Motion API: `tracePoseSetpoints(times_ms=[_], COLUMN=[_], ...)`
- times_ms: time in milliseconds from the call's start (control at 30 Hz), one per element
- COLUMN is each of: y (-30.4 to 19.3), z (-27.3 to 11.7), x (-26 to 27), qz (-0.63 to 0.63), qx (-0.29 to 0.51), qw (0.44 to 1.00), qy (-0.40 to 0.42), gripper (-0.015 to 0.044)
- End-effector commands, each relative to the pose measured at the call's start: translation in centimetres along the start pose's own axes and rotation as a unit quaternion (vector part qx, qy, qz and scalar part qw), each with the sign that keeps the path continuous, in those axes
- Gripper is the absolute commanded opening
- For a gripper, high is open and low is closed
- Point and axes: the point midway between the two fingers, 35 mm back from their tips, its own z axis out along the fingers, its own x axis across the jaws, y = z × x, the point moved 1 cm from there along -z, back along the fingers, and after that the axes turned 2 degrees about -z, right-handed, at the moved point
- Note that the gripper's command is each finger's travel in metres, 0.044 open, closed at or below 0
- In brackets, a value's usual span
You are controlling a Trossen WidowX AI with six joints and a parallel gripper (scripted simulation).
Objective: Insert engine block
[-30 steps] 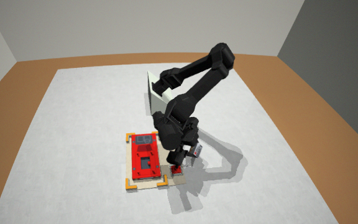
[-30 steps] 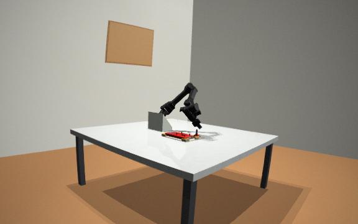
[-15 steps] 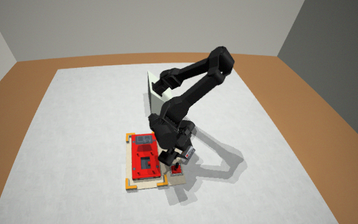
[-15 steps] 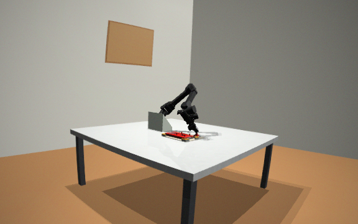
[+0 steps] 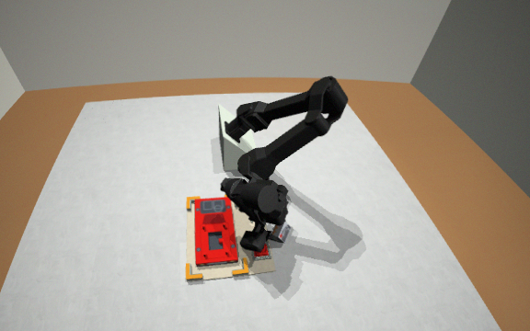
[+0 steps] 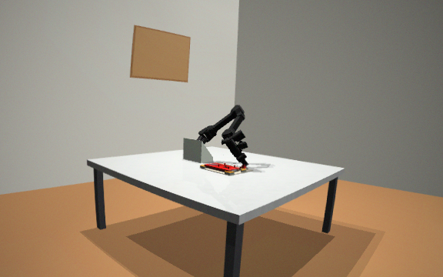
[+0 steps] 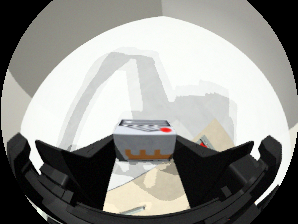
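Note:
The engine block (image 5: 281, 233) (image 7: 144, 141) is a grey box with a patterned top, a red dot and a brown pattern on its near side. My gripper (image 7: 144, 137) is shut on it, one finger on each side, and holds it tilted above the board, right of the car body. The red car body (image 5: 201, 250) (image 6: 221, 167) lies flat, with the dark rectangular opening (image 5: 214, 241) in its near half. A small red rib (image 5: 221, 241) juts into the opening from the right. The slot side of the block cannot be made out. In the exterior view the block is too small to tell.
The tan board (image 5: 266, 267) (image 7: 172, 192) lies under the car body, with orange corner brackets (image 5: 194, 275) around it. A small red part in a grey surround (image 5: 261, 253) sits on the board's right side, close below the gripper. A pale angled stand (image 5: 235, 154) (image 6: 192, 150) is at the arm's base.

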Motion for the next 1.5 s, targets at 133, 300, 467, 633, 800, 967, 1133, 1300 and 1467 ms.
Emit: tracePoseSetpoints(times_ms=[133,300,467,633,800,967,1133,1300,1467], y=[1.05,0.82,0.82,0.82,1.01,1.01,1.01,1.01,1.01], z=[2.97,3.25,3.25,3.25,2.59,2.59,2.59,2.59,2.59], x=[1.12,1.08,1.08,1.08,0.49,0.49,0.49,0.49,0.49], qz=[-0.165,-0.165,-0.165,-0.165,-0.162,-0.162,-0.162,-0.162,-0.162], qx=[-0.033,-0.031,-0.031,-0.031,-0.033,-0.033,-0.033,-0.033,-0.033], qw=[0.986,0.986,0.986,0.986,0.986,0.986,0.986,0.986,0.986], qy=[-0.021,-0.021,-0.021,-0.021,-0.035,-0.035,-0.035,-0.035,-0.035], gripper=[0.0000,0.0000,0.0000,0.0000,0.0026,0.0158,0.0289,0.0420,0.0440])
